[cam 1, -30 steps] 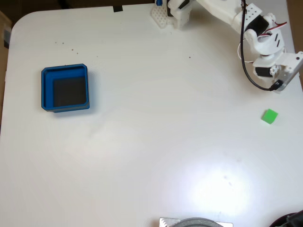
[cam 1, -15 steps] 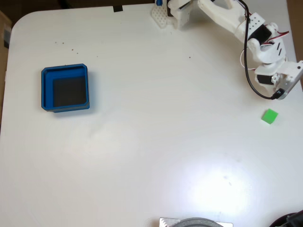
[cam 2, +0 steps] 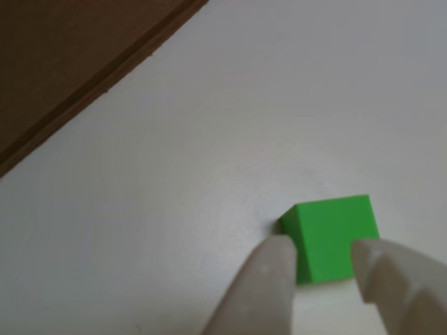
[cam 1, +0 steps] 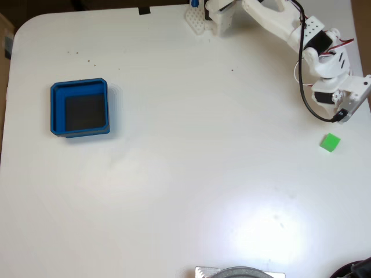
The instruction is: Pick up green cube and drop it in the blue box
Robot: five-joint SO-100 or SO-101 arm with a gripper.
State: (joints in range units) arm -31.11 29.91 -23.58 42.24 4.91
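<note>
Small bright green cube point(cam 1: 330, 142) sitting on the white bench point(cam 1: 191, 174), far right side in the fixed view, close to the right edge. Plain flat faces, crisp edges, no markings, turned a little so it reads as a slightly rotated square from above. Up close in the other view point(cam 2: 332, 237): lighter top face, darker shaded side facing the camera, clean corner pointing left, resting flat on the bench.

Blue box point(cam 1: 80, 108) way over on the left side of the bench in the fixed view, well apart from the cube. Square and shallow, thick blue walls, clipped corners, dark black floor inside.

White arm point(cam 1: 290, 29) reaching in from the top of the bench toward the right, black cable looping along it. End effector point(cam 1: 346, 107) hanging near the right edge, just above the cube in the fixed view and not touching it there. In the other view the end effector point(cam 2: 323, 252) has its two pale fingertips spread about a cube-width apart, one on each side of the cube's near face, nothing gripped. Contact with the cube hard to tell from that angle.

Brown strip beyond the bench edge point(cam 2: 77, 63) in the top left of the other view.
</note>
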